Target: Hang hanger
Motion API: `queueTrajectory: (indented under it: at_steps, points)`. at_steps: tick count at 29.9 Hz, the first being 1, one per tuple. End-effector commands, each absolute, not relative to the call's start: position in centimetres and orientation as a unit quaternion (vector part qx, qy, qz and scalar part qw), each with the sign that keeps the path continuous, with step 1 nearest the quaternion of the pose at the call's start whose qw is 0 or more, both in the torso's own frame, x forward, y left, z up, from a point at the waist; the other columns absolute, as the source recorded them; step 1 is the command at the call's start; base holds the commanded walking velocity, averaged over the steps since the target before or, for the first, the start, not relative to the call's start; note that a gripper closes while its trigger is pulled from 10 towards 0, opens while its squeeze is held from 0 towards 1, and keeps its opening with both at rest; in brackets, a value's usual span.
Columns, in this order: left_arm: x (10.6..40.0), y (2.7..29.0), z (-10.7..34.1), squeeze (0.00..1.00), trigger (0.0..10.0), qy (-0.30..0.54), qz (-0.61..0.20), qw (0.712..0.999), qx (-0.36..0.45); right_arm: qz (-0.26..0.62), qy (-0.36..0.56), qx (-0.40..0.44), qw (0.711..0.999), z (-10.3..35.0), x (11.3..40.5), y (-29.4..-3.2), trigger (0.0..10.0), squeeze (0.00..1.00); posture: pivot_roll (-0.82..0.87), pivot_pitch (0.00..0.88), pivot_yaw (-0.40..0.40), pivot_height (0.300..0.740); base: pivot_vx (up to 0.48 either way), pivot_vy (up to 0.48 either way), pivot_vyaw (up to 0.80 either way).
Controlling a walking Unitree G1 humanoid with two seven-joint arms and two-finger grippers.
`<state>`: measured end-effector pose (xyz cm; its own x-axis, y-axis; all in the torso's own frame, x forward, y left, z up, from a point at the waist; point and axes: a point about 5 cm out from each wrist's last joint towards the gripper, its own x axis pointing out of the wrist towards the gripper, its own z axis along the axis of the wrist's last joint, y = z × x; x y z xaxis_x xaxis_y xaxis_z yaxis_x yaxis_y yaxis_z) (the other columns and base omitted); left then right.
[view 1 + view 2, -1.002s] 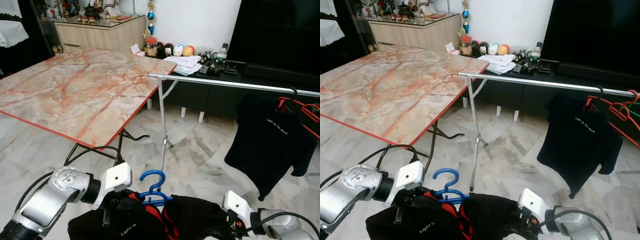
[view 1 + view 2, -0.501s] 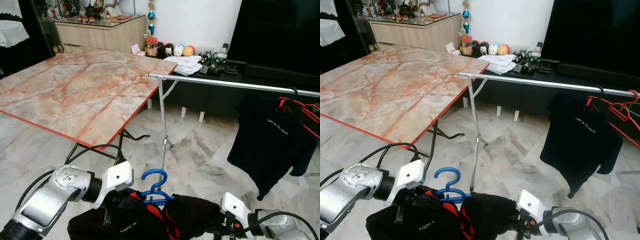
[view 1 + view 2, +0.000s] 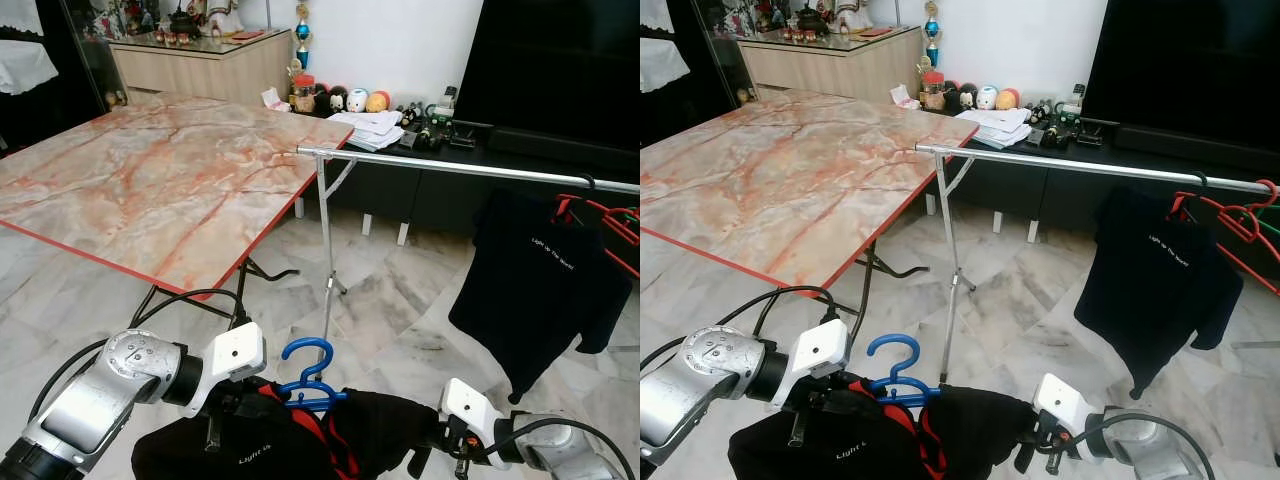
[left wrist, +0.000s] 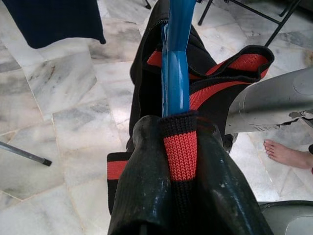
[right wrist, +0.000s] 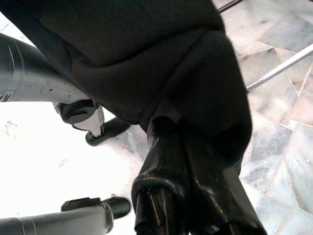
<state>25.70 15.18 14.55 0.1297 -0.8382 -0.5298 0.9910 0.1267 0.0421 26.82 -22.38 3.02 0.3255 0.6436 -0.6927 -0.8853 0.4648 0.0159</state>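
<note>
A blue hanger [image 3: 308,366] carries a black jacket [image 3: 375,430] with red trim, low in front of me above the floor. My left gripper [image 3: 248,408] is shut on the hanger's shoulder and the jacket's red and black knit collar [image 4: 180,149]; the blue hanger [image 4: 175,83] runs out between its fingers. My right gripper [image 3: 428,448] is shut on the jacket's right side, with black cloth [image 5: 161,63] pinched between its fingers [image 5: 164,147]. The silver clothes rail [image 3: 460,168] runs from centre to right, well above and beyond the hanger's hook.
A black T-shirt [image 3: 540,285] and red hangers [image 3: 602,215] hang at the rail's right end. The rail's thin stand [image 3: 326,250] is straight ahead. A marble-patterned folding table [image 3: 150,180] fills the left. A dark low cabinet [image 3: 440,185] with clutter lines the back wall. A person's bare foot [image 4: 286,152] is nearby.
My right wrist has shifted slightly left and turned, so its black fingers show under the jacket's edge. The hanging T-shirt sways a little. The left arm and hanger have hardly moved.
</note>
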Motion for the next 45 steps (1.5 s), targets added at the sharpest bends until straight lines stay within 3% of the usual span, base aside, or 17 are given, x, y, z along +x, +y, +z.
queueTrajectory:
  at_steps: [1,18,28,36,45]
  points:
    - [25.8,14.8,16.0,0.0,0.0,0.167,-0.637,0.724,0.205,0.484,0.311,-0.186,0.797,3.4,27.3,-22.1,0.0,0.0,0.13,0.0,0.007,0.74,0.0,0.0,0.0]
    - [25.7,14.9,15.6,0.0,0.0,0.176,-0.638,0.721,0.206,0.494,0.311,-0.195,0.788,3.3,27.3,-21.8,0.0,0.0,0.13,0.0,0.006,0.74,0.0,0.0,0.0]
    - [26.0,15.3,15.1,0.0,0.0,0.188,-0.626,0.72,0.234,0.471,0.293,-0.264,0.789,3.7,28.1,-22.4,0.0,0.0,0.13,0.0,0.006,0.74,0.0,0.0,0.0]
    - [26.0,15.3,15.1,0.0,0.0,0.189,-0.626,0.72,0.234,0.483,0.267,-0.242,0.798,4.3,28.5,-21.7,0.0,0.0,0.13,0.0,0.007,0.74,0.0,0.0,0.0]
    - [26.7,15.7,14.5,0.0,0.0,0.198,-0.6,0.727,0.268,0.49,0.271,-0.255,0.788,4.4,28.5,-21.8,0.0,0.0,0.13,0.0,0.007,0.74,0.0,0.0,0.0]
